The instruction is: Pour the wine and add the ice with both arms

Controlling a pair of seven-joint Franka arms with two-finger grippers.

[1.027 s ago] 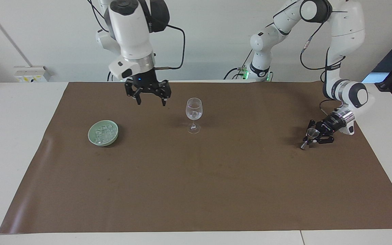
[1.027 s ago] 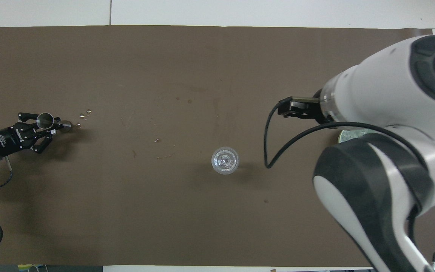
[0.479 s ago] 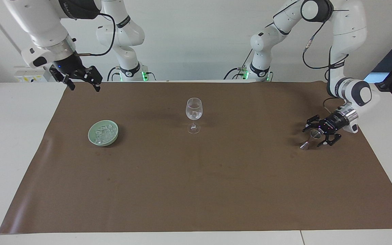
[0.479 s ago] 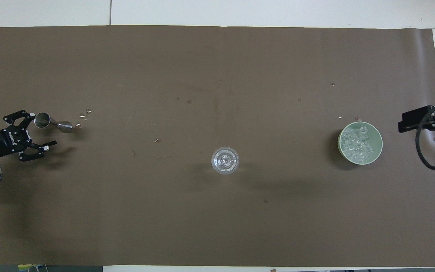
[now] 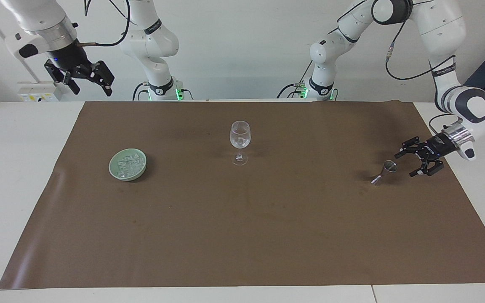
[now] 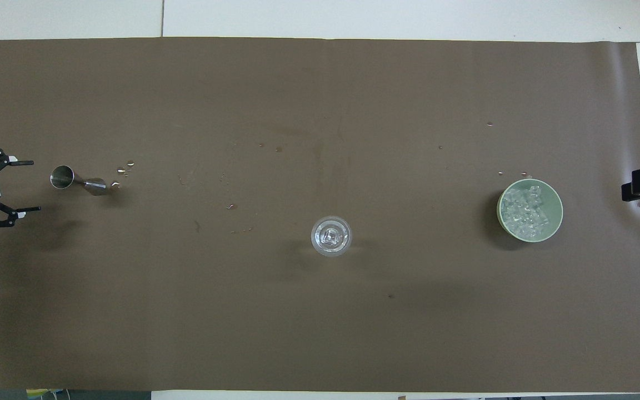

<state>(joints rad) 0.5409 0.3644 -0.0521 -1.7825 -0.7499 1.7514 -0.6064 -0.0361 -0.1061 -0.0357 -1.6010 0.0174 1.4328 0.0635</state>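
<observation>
Fingers of the left gripper [image 5: 420,158] now spread, off the jigger [image 5: 385,171] at mid-right; right gripper [image 5: 83,78], open, has withdrawn upper left. Ice [image 5: 127,164] remains in the dish [image 5: 140,173]; the wine glass [image 5: 240,135] perhaps holds some — probably finished.

Both arms [image 5: 432,25] are glossy white with rounded joint housings and black bands; black cables loop along the links. Silver wrist rings lead to black skeletal grippers, the left gripper [image 5: 413,162] bearing white lettering
</observation>
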